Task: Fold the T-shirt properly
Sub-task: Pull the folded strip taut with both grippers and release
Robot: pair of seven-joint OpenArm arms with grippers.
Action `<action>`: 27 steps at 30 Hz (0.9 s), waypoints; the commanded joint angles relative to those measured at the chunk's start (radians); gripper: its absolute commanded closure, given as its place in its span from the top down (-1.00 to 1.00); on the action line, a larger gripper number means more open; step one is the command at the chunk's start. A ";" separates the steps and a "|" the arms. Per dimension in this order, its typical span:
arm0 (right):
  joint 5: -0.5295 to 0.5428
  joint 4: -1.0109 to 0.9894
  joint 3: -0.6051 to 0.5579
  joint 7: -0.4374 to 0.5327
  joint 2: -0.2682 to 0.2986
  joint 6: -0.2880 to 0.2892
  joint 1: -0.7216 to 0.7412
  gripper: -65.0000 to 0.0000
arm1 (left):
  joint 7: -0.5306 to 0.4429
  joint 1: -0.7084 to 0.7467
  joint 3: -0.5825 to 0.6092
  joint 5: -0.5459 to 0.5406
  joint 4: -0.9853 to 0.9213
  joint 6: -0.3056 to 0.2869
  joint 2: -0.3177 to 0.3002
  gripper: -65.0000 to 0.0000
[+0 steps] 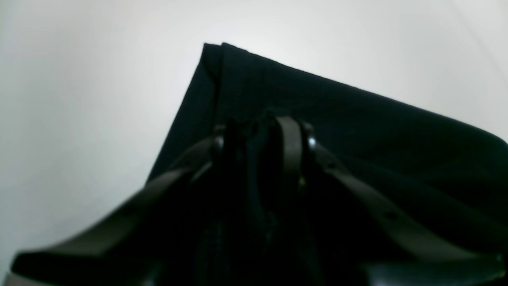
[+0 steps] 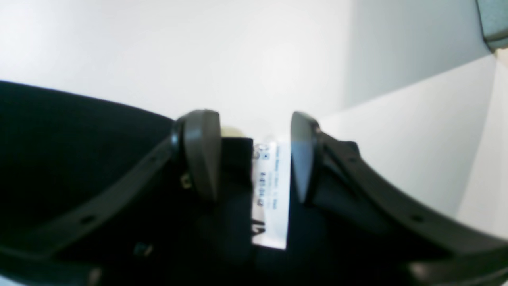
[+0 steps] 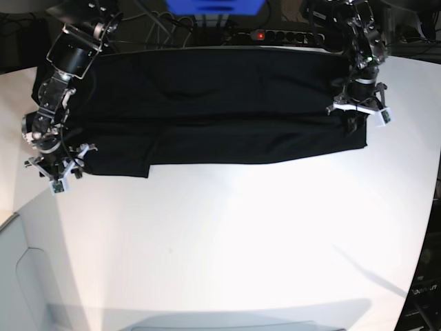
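Shirt [image 3: 207,114] lying along desk's [image 3: 234,234] far edge. Left hand [image 1: 260,131] seemingly pinching its cloth; right hand [image 2: 254,155] standing apart, straddling tag [image 2: 272,190].

You have wide bare room across the table's [image 3: 241,241] front half, while the T-shirt [image 3: 207,110] covers its back edge, side to side.

Bright even light, glare on white table [image 3: 241,241]; wrist views blurred, black cloth featureless

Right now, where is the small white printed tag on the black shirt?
In the right wrist view, the small white tag lies on the black T-shirt between the right gripper's open fingers.
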 commanded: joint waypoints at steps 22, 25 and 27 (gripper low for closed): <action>0.046 0.569 0.040 -0.008 -0.115 0.006 -0.231 -1.00 | -0.021 -0.007 -0.004 -0.008 0.017 -0.004 -0.010 -0.49; 0.048 0.612 0.058 -0.006 -0.127 0.006 -0.300 -1.00 | -0.023 -0.007 -0.005 -0.008 0.017 -0.004 -0.010 -0.49; 0.048 0.627 0.074 -0.006 -0.141 0.006 -0.339 -1.00 | -0.023 -0.007 -0.005 -0.008 0.017 -0.004 -0.010 -0.49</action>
